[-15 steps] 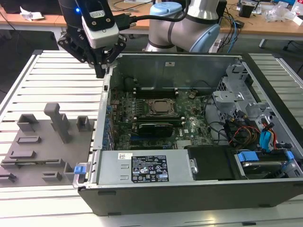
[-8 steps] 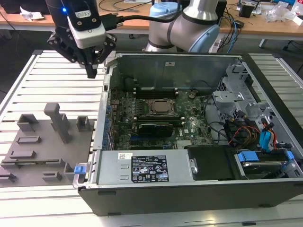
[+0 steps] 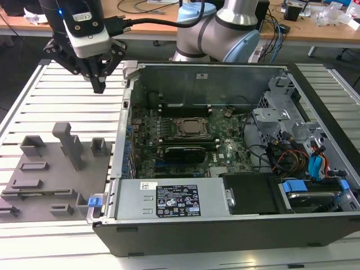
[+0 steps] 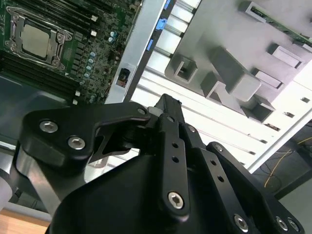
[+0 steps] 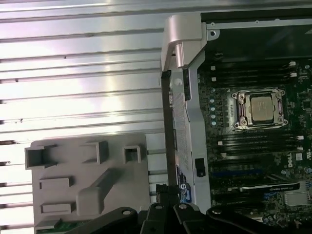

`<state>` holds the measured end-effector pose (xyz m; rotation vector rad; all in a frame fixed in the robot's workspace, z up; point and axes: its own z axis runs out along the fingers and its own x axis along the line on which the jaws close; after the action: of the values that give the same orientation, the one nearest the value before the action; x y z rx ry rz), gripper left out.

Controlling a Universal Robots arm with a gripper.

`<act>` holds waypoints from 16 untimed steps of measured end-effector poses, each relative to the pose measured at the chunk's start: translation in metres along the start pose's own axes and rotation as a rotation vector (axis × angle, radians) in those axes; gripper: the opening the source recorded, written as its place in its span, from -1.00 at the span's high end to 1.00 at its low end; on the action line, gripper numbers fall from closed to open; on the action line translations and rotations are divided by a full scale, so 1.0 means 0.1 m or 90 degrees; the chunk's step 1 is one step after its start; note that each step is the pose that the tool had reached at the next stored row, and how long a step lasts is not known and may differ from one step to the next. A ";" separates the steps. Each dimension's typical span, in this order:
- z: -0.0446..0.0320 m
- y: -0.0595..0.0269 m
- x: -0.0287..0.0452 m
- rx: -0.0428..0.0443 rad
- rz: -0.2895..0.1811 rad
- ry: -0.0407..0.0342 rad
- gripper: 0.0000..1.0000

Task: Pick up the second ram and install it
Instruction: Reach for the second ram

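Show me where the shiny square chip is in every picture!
Exterior view: the chip, mid-case, between black slots.
First wrist view: the chip, across the case wall from the grey tray.
Second wrist view: the chip, inside its metal frame.
Shared landmark: the grey tray beside the case.

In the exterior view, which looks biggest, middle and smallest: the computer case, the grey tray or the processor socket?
Largest: computer case.
Middle: grey tray.
Smallest: processor socket.
The gaps are plain, so none tie.
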<state>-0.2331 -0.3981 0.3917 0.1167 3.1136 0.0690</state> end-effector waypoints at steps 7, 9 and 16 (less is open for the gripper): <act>0.000 -0.012 0.162 0.0001 0.000 0.0001 0.79; 0.001 -0.015 0.196 0.0001 0.000 0.0000 0.79; 0.004 -0.030 0.392 0.0000 0.000 0.0000 0.79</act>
<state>-0.2724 -0.3981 0.3902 0.1167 3.1137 0.0689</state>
